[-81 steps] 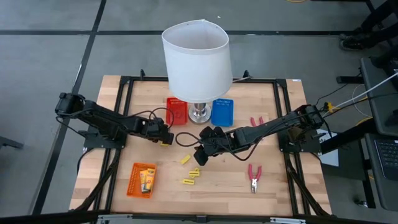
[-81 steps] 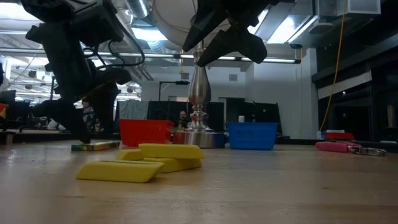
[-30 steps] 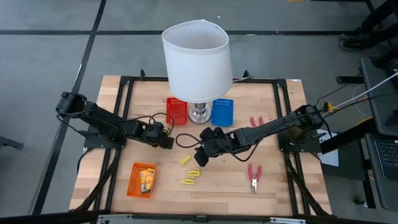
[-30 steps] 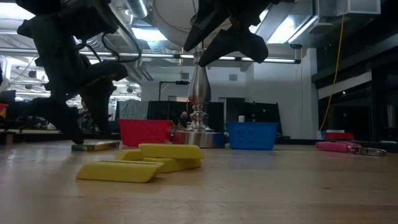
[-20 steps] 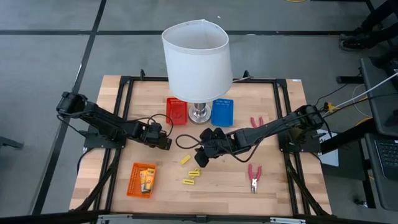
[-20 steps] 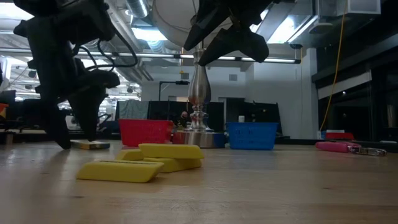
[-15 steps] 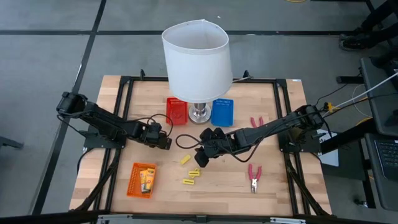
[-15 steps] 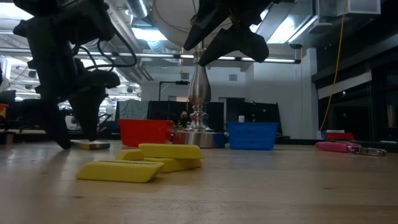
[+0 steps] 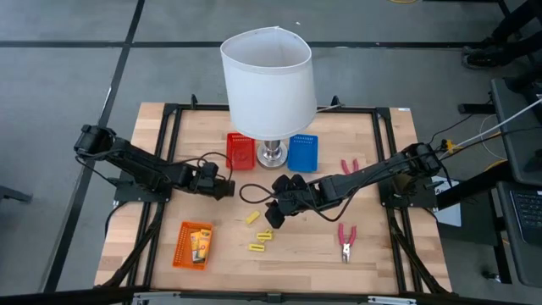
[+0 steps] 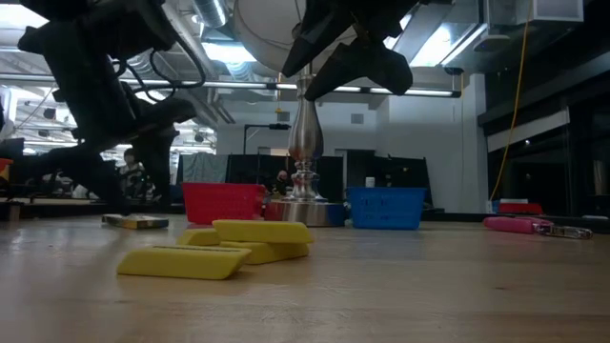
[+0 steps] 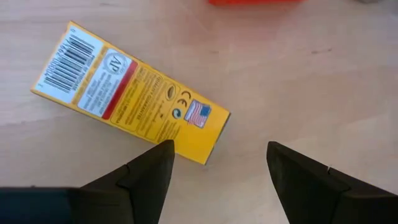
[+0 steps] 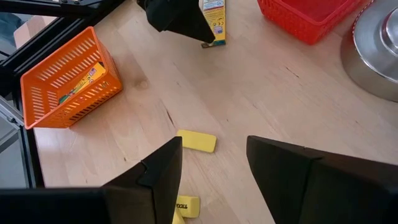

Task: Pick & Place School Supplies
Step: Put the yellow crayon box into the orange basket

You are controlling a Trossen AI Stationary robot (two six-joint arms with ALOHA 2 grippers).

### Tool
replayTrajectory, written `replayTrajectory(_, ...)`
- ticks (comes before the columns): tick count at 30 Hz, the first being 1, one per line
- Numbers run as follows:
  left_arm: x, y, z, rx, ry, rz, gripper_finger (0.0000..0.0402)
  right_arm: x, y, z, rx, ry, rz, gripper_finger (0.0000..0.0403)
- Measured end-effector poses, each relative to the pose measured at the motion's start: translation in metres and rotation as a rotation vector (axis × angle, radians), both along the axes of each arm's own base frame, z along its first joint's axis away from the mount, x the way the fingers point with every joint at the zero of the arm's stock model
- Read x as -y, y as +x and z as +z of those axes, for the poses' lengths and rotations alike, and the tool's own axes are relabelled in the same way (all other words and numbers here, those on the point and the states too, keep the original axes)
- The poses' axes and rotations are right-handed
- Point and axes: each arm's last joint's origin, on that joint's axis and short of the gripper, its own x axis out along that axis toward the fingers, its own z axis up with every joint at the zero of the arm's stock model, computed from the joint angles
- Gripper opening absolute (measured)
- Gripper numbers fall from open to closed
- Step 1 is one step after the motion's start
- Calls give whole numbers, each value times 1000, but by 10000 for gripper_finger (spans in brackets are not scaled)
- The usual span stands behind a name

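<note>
A yellow packet with red and dark print [image 11: 130, 93] lies flat on the wood, also seen in the low view [image 10: 133, 221]. My left gripper [image 11: 217, 158] hovers open just above it, one fingertip [image 11: 163, 152] over the packet's near edge; in the high view my left gripper [image 9: 222, 188] hides the packet. My right gripper [image 12: 214, 155] is open above the plain yellow pieces [image 12: 196, 141], which rest flat at mid-table [image 9: 251, 218] [image 9: 265, 235]. Two red-handled pliers [image 9: 345, 240] [image 9: 349, 166] lie on the right.
An orange basket [image 9: 193, 244] near the front left holds yellow packets. A red basket [image 9: 240, 152] and a blue basket [image 9: 302, 152] flank the base of a lamp with a white shade [image 9: 267, 80]. A black cable loops from my right arm.
In the low view my left gripper dropped its open fingers to the table on either side of the packet, then rose and tipped a little. The packet shifted slightly and stays flat on the wood. My right gripper kept still.
</note>
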Motion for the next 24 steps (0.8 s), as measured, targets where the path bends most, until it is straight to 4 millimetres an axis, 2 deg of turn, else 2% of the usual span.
replayTrajectory(13, -4, -2, -5, -61, 21, -4, 255, 0, 0, 0, -6, -4, 8, 183)
replayTrajectory(24, 8, -6, -10, -102, -26, -13, 255, 0, 0, 0, -6, 1, 1, 183)
